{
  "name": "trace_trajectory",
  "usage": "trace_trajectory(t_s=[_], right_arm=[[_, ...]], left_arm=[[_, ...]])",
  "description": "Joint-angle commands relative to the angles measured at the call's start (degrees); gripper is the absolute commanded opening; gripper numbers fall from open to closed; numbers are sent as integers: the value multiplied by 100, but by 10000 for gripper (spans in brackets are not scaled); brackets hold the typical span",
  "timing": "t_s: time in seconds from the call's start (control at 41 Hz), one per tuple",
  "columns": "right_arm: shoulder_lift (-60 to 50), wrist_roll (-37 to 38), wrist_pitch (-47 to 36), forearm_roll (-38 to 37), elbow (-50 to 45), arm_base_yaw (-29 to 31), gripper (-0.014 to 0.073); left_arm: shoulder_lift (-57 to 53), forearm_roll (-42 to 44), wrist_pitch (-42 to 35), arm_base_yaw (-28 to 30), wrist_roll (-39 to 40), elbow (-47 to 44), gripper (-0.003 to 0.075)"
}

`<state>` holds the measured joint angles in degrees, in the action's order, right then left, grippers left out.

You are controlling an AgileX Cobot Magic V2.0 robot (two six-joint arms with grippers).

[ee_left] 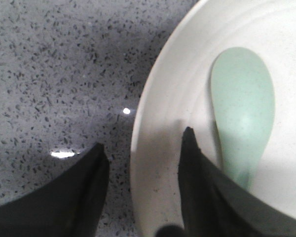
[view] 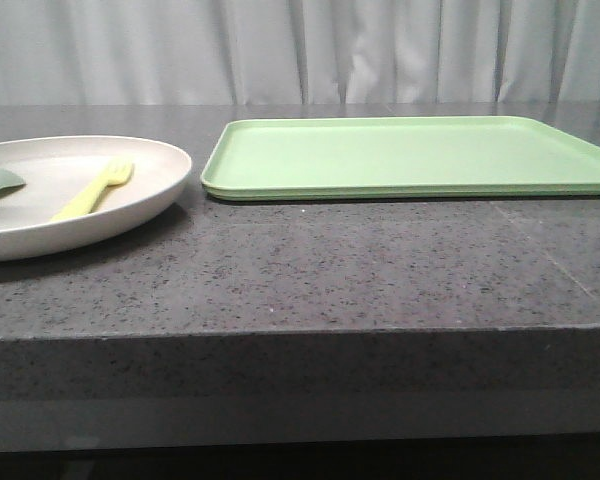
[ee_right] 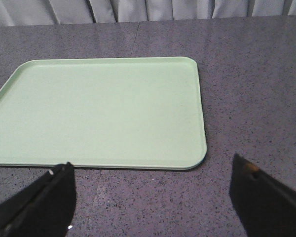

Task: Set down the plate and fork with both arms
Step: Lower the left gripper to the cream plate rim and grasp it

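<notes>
While astride the plate [ee_left: 163, 98] rim, left pincer [ee_left: 144, 153] apart; right pincer [ee_right: 153, 190] wide, empty.

Between my left pincer's [ee_left: 144, 163] black fingers [ee_left: 197, 187] sits the cream rim of the plate [ee_left: 163, 123]. Just past my inner finger lies a pale grey-green spoon [ee_left: 242, 108]. The fork [view: 93, 190] is pale yellow. Ahead of my right pincer [ee_right: 153, 190], also black, lies the light-green tray [ee_right: 98, 108] on a dark grey speckled table [ee_right: 246, 74].
</notes>
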<state>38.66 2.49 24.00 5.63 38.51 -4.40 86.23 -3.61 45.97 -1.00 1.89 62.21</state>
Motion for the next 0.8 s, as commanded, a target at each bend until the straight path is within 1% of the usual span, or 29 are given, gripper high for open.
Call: trace_trajectory(t_s=[0.0, 0.439, 0.512, 0.682, 0.78], right_arm=[[15, -48, -392, -37, 215, -1, 653], [15, -48, -392, -37, 215, -1, 653], [15, -48, -392, -37, 215, -1, 653], [15, -48, -392, -37, 215, -1, 653], [15, -48, -392, -37, 215, -1, 653]], left_arm=[[-170, -79, -235, 10, 5, 133, 281], [-26, -120, -227, 10, 5, 133, 265], [-26, -120, -227, 10, 5, 133, 212], [-26, -120, -238, -4, 5, 133, -8], [-26, -120, -238, -4, 5, 133, -18]])
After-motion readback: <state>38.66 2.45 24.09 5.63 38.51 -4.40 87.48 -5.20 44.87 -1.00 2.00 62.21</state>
